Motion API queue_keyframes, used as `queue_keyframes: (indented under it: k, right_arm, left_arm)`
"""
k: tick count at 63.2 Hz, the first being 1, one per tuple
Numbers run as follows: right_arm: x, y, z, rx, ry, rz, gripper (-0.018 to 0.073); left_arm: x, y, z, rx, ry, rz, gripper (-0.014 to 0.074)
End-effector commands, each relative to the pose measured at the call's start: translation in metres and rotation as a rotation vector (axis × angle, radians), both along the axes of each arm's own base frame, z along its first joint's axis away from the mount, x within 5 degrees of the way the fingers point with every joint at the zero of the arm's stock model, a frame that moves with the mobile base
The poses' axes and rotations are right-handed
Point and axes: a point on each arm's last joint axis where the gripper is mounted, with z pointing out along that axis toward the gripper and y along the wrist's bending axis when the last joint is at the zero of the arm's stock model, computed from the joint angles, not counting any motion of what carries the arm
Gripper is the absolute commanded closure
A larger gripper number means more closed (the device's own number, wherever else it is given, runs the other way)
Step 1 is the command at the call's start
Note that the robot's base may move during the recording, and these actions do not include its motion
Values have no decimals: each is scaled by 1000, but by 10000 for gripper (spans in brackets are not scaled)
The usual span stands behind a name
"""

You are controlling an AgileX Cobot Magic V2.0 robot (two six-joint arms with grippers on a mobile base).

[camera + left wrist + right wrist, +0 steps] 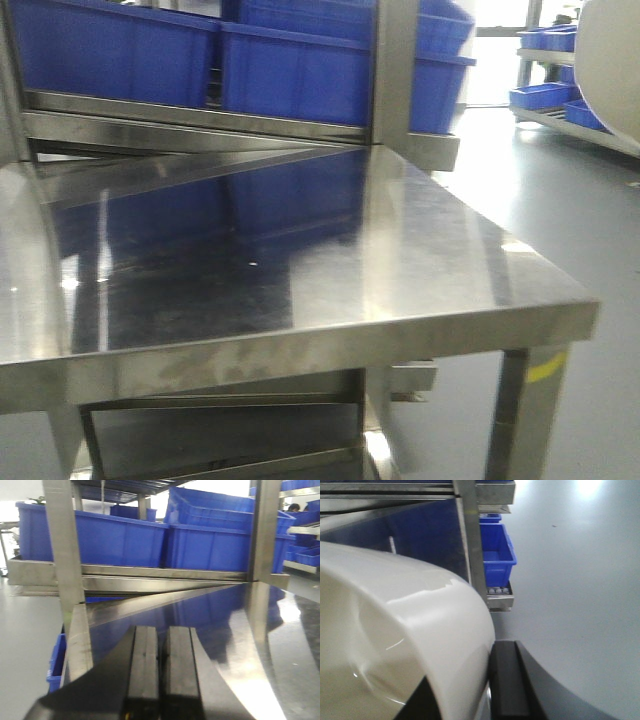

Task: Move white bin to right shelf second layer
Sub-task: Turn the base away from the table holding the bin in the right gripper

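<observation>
The right gripper (465, 692) is pinching the white bin (395, 630) by its wall, the tub bulging leftward; the left gripper (161, 670) is sitting closed, empty.

The left pincer (161, 636), pads pressed together, hangs over the steel table (235, 630) facing blue crates (120, 542).

White bin (395, 630) is showing glossy cream-white, plain, with bright highlights streaking its wall. Blue crates (290, 70) are reading as one solid saturated blue, unpatterned. Steel table (480, 290) is gleaming silver-grey, its top mirroring the crates in dark blue patches. Table leg (525, 420) is carrying a yellow mark. Floor (580, 220) is showing a pale, even grey. Left gripper (161, 650) is appearing matt black on both pads. Rollers (497, 590) are showing white.
</observation>
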Motion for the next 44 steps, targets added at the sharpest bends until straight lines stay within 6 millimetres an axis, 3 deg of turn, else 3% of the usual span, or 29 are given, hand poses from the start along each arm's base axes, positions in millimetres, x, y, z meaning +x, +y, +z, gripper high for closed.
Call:
queue_keyframes:
  k: [1,44]
  right_arm:
    - [2,0,19,14,-136,-3,503]
    - [2,0,19,14,-136,-3,503]
  left_arm:
    - [0,1,-3,-23,-64,4,512]
    - [0,1,-3,-23,-64,4,512]
